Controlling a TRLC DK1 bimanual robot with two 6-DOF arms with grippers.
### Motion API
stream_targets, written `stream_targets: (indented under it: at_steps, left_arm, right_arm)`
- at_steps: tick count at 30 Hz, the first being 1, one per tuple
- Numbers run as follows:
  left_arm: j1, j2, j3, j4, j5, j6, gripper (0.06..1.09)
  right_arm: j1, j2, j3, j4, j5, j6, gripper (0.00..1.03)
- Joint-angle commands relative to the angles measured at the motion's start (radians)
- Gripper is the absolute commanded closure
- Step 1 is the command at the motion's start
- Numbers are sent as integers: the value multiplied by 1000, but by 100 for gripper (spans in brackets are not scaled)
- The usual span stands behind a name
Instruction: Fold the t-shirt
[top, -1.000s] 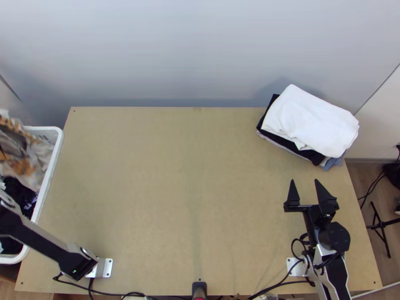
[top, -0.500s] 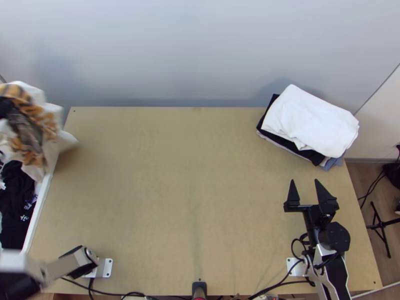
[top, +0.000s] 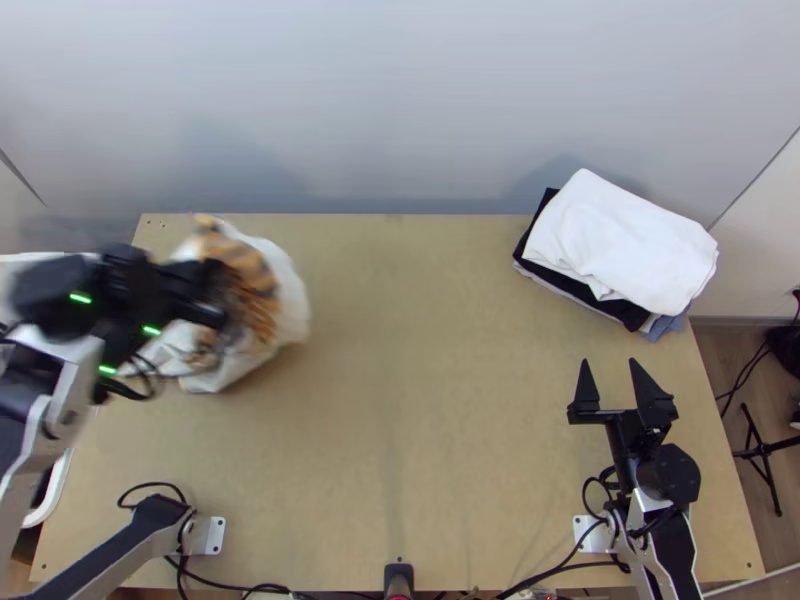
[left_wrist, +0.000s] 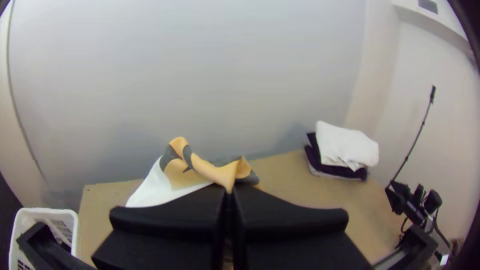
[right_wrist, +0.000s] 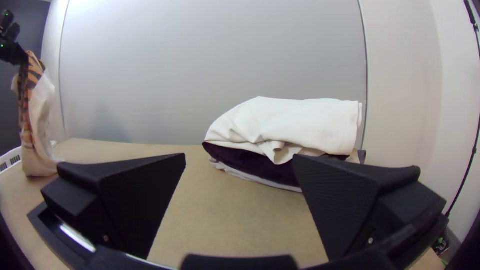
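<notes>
Right now, the shirt (top: 250, 265) hangs bunched from the left gripper (top: 218, 302), over the far left part of the bench (top: 400, 400). It is white with an orange and dark striped print. In the left wrist view, that gripper's two black fingers (left_wrist: 170, 220) are together, clamped on a printed part of the shirt, which rises in crumpled folds just past their tips. The right wrist view shows the shirt drooping in a long, narrow bundle, its white lower end close to the bench; whether it touches, I can't quite tell. The top view is blurred around the left arm (top: 50, 390), so the held part is probably somewhere in the print, though I can't say which bit of the shirt it is.

The right gripper (top: 609, 363) is over the right side of the bench, its fingers well apart with nothing between them, pointing toward the pile at the far right corner. On top of that pile lies a folded white cloth (top: 620, 240), somewhat wrinkled, with a black cloth (top: 529, 242) under it and a blue one (top: 673, 325) poking out at the near corner.

A white basket (top: 58, 490) stands beside the bench's left edge, partly beneath the left arm. Black cables (top: 210, 586) run along the near edge, and a black stand (top: 765, 455) is on the floor past the right edge.
</notes>
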Motion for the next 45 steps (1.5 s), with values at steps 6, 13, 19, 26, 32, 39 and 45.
stream_targets:
  at_steps: [6,13,19,26,32,39,45]
  left_arm:
    - [-612,172,-268,237,-207,-19,105]
    - [-776,419,-266,431,-230,-107,105]
    - [-862,599,-96,463,-235,-159,105]
    - [-902,796,87,468,-235,-228,105]
    - [-901,921,301,466,-225,-231,54]
    - [-871,832,378,472,-222,-159,10]
    - [-726,715,358,432,-222,-156,10]
  right_arm:
    - [0,0,1,0,0,0,4]
    - [0,0,1,0,0,0,4]
    - [0,0,-1,0,0,0,4]
    - [0,0,1,0,0,0,4]
    - [0,0,-1,0,0,0,4]
    - [0,0,-1,0,0,0,4]
    - [0,0,-1,0,0,0,4]
